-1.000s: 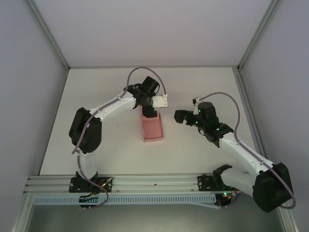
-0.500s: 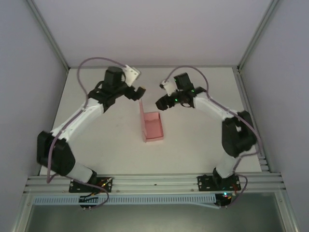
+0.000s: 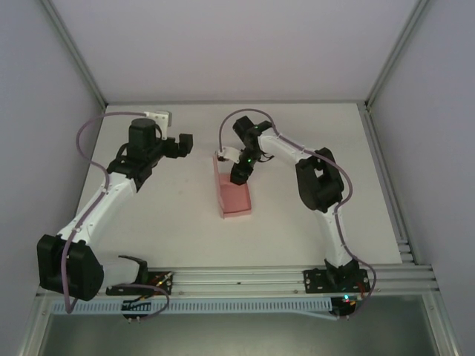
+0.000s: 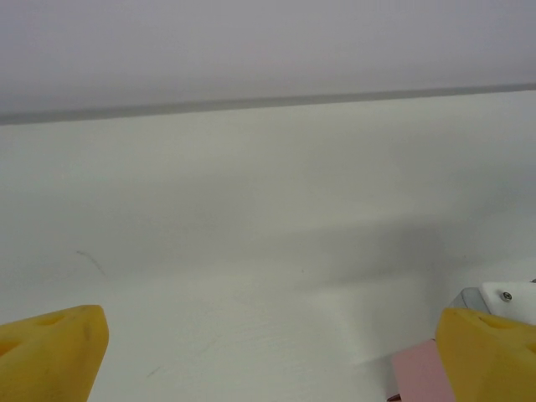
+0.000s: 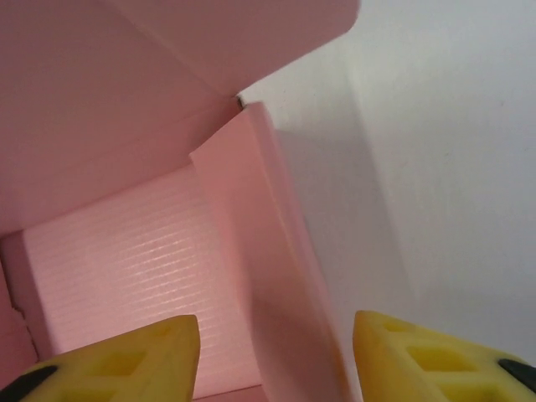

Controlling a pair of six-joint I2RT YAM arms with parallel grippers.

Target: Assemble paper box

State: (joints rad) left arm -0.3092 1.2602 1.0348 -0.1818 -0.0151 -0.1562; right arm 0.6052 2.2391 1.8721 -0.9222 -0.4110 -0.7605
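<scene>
The pink paper box (image 3: 234,199) lies open-topped at mid-table, its lid flap (image 5: 209,42) standing up along the left side. My right gripper (image 3: 239,173) hangs over the far end. In the right wrist view it (image 5: 276,360) is open, its yellow fingers (image 5: 126,360) straddling the box's right side wall (image 5: 280,268), one inside over the ribbed floor (image 5: 117,251) and one outside over the table. My left gripper (image 3: 184,144) is left of the box and apart from it, open (image 4: 268,360) with nothing between its fingers; a pink box corner (image 4: 419,373) peeks in at the lower right.
White table (image 3: 312,222) with grey enclosure walls and metal corner posts (image 3: 74,52) on both sides. A rail (image 3: 237,278) runs along the near edge. A white mount (image 4: 502,295) on the right arm shows beside the left gripper's right finger.
The left arm let go of the box's far end and swung back left. The right arm swept round from the right and came down over the box's far end.
</scene>
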